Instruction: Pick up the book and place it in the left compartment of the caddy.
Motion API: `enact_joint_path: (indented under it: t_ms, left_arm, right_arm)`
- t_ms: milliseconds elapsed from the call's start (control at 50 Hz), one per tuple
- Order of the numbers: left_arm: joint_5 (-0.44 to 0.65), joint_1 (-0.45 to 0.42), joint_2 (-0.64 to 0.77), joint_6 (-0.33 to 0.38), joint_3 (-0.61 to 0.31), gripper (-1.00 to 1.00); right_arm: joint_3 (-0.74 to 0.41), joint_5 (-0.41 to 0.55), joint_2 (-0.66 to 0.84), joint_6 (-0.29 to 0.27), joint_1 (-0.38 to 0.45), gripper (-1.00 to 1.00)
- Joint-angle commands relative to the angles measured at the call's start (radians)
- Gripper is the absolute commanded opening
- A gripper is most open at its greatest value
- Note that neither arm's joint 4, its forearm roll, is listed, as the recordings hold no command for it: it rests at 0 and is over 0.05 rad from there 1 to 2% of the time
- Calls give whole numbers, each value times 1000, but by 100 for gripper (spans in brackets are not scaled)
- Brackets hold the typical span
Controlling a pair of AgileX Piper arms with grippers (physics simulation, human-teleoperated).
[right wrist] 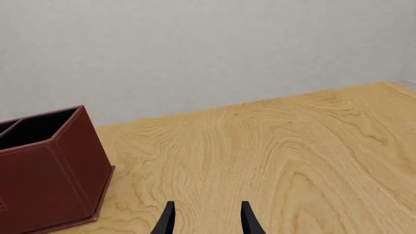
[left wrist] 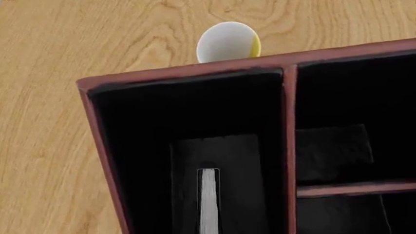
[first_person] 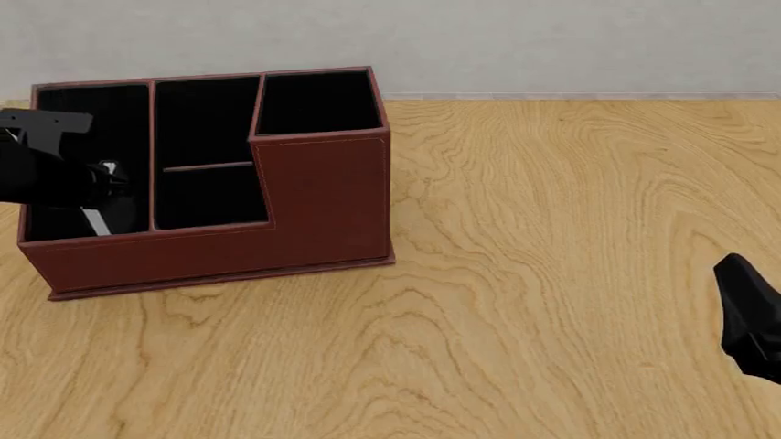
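Note:
The reddish-brown caddy (first_person: 320, 197) stands at the far left of the table. My left gripper (first_person: 102, 186) hangs over its left compartment (first_person: 71, 114), low inside the walls. It is shut on the book (first_person: 93, 220), of which only a thin white page edge shows. In the left wrist view the book (left wrist: 208, 201) stands on edge inside the left compartment (left wrist: 162, 105), and the black fingers merge with the black lining. My right gripper (right wrist: 208, 222) is open and empty, low over bare table at the near right (first_person: 751, 315).
The caddy's two small middle sections (first_person: 205, 137) and tall square section (first_person: 315, 101) lie right of the left compartment. A white and yellow round object (left wrist: 228, 42) sits on the table just outside the caddy's wall. The caddy's corner shows in the right wrist view (right wrist: 46, 180).

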Motion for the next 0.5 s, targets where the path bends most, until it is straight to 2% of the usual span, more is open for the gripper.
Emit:
enact_joint_path:
  t_ms: [20, 500]
  left_arm:
    - [-10, -6, -1, 14, -4, -100]
    - [-20, -2, 10, 16, 2, -100]
  right_arm:
    - [0, -3, 3, 2, -1, 100]
    - [0, -6, 7, -4, 1, 100]
